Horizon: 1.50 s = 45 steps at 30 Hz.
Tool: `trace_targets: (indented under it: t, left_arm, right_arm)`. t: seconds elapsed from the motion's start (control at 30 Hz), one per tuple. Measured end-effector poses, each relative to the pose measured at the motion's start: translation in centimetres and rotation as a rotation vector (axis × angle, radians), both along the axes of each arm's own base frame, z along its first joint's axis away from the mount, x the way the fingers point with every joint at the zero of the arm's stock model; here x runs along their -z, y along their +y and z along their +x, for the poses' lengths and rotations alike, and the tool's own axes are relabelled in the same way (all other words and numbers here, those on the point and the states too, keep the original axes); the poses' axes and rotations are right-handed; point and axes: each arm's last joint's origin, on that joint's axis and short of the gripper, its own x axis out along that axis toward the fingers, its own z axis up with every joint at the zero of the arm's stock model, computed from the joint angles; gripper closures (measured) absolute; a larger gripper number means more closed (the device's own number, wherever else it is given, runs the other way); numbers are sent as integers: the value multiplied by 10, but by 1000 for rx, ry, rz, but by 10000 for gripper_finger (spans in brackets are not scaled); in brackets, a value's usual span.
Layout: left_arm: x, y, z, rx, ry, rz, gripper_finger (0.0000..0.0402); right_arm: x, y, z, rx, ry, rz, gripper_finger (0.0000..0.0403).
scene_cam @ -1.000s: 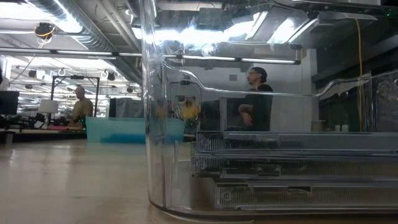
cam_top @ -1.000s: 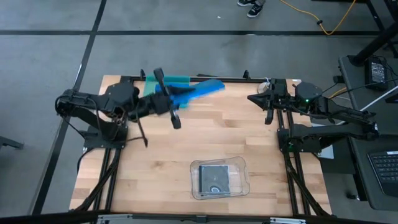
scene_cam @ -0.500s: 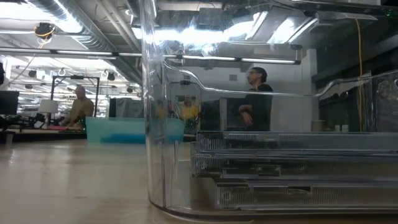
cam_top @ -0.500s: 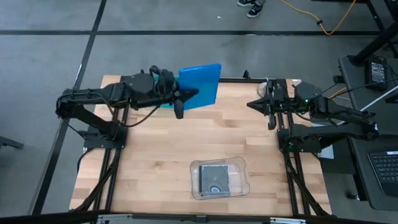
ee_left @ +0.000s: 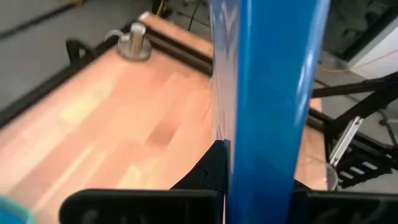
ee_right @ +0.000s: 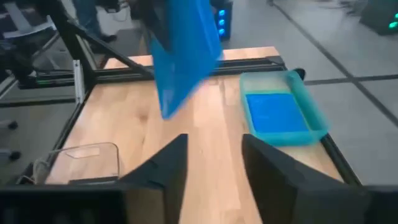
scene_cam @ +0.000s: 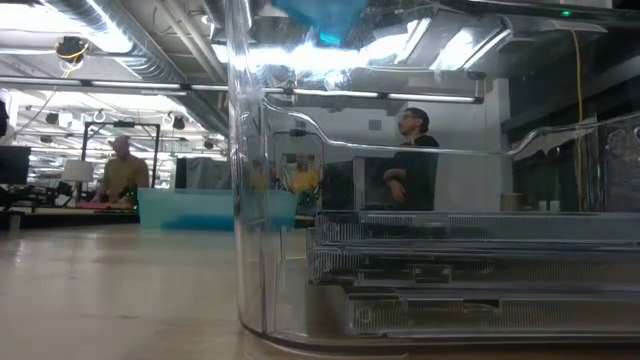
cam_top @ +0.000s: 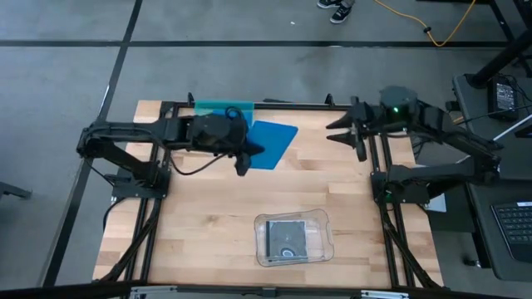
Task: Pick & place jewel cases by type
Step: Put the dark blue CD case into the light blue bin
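L hand (cam_top: 242, 149) clamped on blue jewel case (cam_top: 271, 144), long axis pointing toward R hand (ee_right: 214, 163), whose fingers stand apart, facing it.

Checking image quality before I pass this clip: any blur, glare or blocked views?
Left wrist view: the blue jewel case is blurred and fills the middle. Low view: the clear tray blocks most of the frame, with ceiling-light glare across its wall. Right wrist view: mild softness. High view: even light.

A wooden table (cam_top: 208, 216) carries a clear tray (cam_top: 320, 253) and teal tray (cam_top: 223, 107).
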Motion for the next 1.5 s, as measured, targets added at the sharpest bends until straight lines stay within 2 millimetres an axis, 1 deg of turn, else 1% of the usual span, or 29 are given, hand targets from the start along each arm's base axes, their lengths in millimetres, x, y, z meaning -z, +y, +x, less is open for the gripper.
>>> trace_targets:
  t: [0.1, 0.17, 0.27, 0.37, 0.57, 0.67, 0.73, 0.87, 1.03, 1.13, 1.23, 1.33, 1.5]
  left_arm:
    - [16, 3, 3, -3, 44, -31, 396]
    - [23, 5, 3, 5, 61, -44, 396]
    - [29, 8, 4, 16, 66, -58, 397]
    - [36, 9, 5, 51, 68, -88, 397]
    - [45, 7, 10, 105, 92, -123, 396]
    - [46, 6, 14, 126, 75, -110, 396]
    - [49, 6, 14, 137, 99, -113, 396]
    - [51, 5, 17, 157, 100, -115, 397]
    - [53, 7, 19, 160, 102, -104, 396]
    - [52, 11, 19, 155, 95, -109, 396]
    - [51, 16, 19, 149, 86, -114, 396]
    - [50, 19, 19, 158, 73, -123, 395]
    - [51, 19, 19, 177, 78, -101, 388]
  right_arm:
    - [-11, -5, 16, -45, 38, 5, 214]
    - [-16, -9, 30, -81, 58, 18, 194]
    - [-18, -15, 51, -118, 94, 24, 172]
    - [-14, -23, 72, -138, 132, 7, 158]
    - [-4, -35, 111, -199, 174, 21, 153]
    - [2, -39, 128, -242, 188, 60, 153]
    - [5, -40, 138, -290, 190, 98, 153]
    - [11, -37, 152, -373, 193, 147, 153]
    - [21, -33, 162, -402, 224, 170, 153]
    - [26, -32, 167, -403, 241, 189, 162]
    - [29, -32, 169, -396, 253, 206, 184]
    - [31, -33, 171, -394, 258, 211, 218]
    - [30, -33, 170, -382, 262, 228, 292]
